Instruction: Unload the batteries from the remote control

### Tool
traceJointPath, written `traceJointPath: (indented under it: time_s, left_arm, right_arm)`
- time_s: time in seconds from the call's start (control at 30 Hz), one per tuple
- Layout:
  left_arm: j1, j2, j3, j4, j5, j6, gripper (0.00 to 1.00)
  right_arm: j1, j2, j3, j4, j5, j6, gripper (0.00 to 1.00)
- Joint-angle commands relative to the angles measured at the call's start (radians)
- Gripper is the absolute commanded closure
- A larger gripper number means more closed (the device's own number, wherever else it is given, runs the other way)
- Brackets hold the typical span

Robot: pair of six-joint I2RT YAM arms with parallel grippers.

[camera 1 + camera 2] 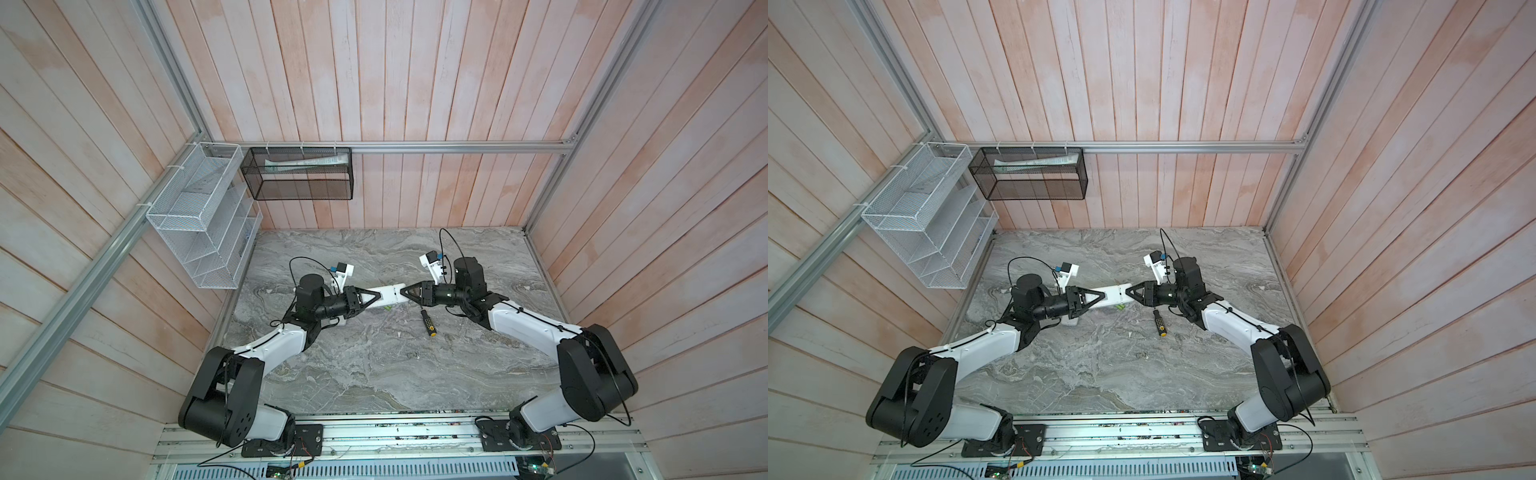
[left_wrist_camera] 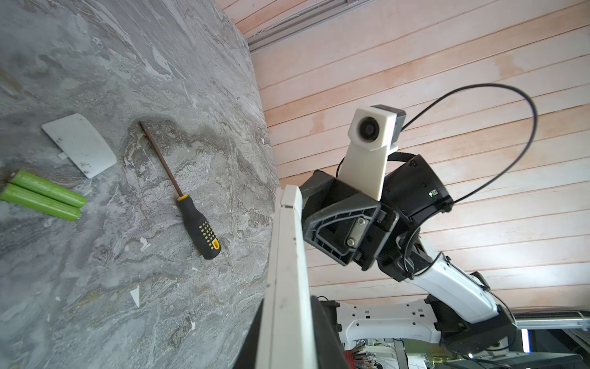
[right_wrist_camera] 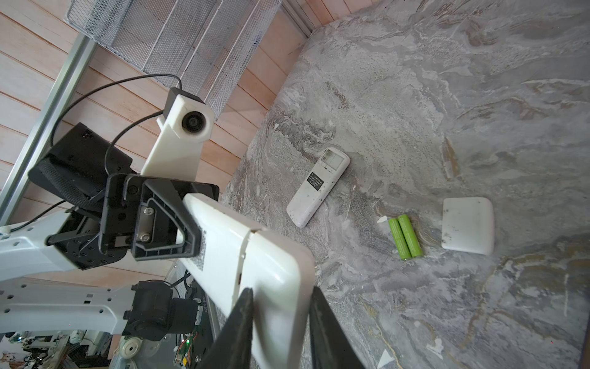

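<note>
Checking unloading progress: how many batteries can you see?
2. Both lime green cylindrical batteries lie side by side on the grey marble table, beside the loose white plastic cover. More may be hidden inside the held white remote.

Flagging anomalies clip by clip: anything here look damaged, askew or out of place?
Nothing looks damaged. White flecks dot the table. A loose battery cover and two green batteries lie near a remote with its bay open; a second remote is held above the table. That fits unloading.
</note>
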State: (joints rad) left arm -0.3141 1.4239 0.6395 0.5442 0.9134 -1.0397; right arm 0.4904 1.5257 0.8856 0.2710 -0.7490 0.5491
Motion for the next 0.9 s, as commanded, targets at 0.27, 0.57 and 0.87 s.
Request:
traceJointPath:
  time_s: [0.27, 0.57, 0.87]
  left_arm:
    - [0.003, 0.012, 0.023, 0.004, -0.009, 0.020, 1.00]
    - [0.003, 0.009, 0.025, 0.005, -0.006, 0.026, 1.00]
    - [0.003, 0.001, 0.029, -0.002, -0.003, 0.030, 1.00]
  right_arm:
    - [0.005, -0.013, 0.021, -0.004, -0.025, -0.005, 0.76]
    - [0.027, 0.021, 0.046, 0.012, -0.066, -0.005, 0.75]
    - [0.031, 0.044, 0.070, -0.010, -0.054, -0.009, 0.80]
